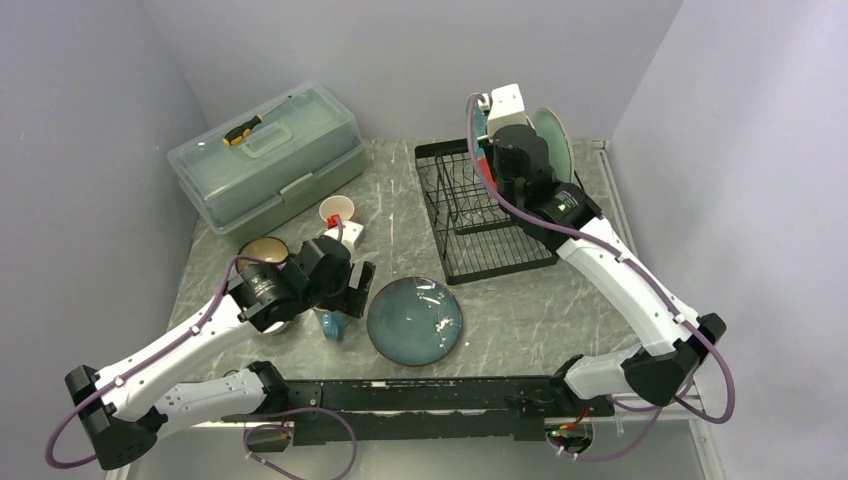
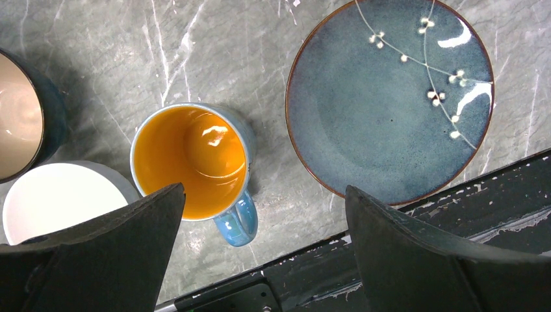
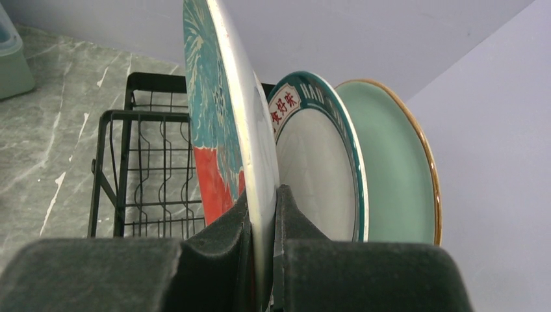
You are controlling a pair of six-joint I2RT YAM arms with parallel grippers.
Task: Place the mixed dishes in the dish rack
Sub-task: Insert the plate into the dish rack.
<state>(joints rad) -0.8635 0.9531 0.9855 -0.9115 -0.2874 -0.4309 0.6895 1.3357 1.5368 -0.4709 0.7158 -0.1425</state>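
Dishes are partly loaded, and you are mid-way through the third plate. Your right pincer (image 3: 260,221) is clamped on the edge of the teal-and-red patterned plate (image 3: 214,130), holding it upright over the far end of the dish rack (image 1: 480,230); whether its lower edge has seated in a slot is hidden from both views. Just behind it the white dark-rimmed plate (image 3: 312,169) and the pale green plate (image 3: 396,175) stand upright, close together, so I judge those two as done. Your left pincer (image 2: 263,192) hangs with its jaws wide apart and nothing between them, above the blue mug (image 2: 188,162), which sits upright on the surface (image 1: 560,300) nearer the left finger than the middle of the gap. Outward from there, the teal plate (image 2: 390,97) lies flat beside the mug, apart from it, and the white bowl (image 2: 58,195) and the tan bowl (image 2: 16,117) sit close together on the mug's other side. The cream-lined mug (image 1: 338,212) stands a little farther back, between the bowls and the rack. By this count, two plates are racked, one is in hand, and one plate, two mugs and two bowls remain to be loaded.
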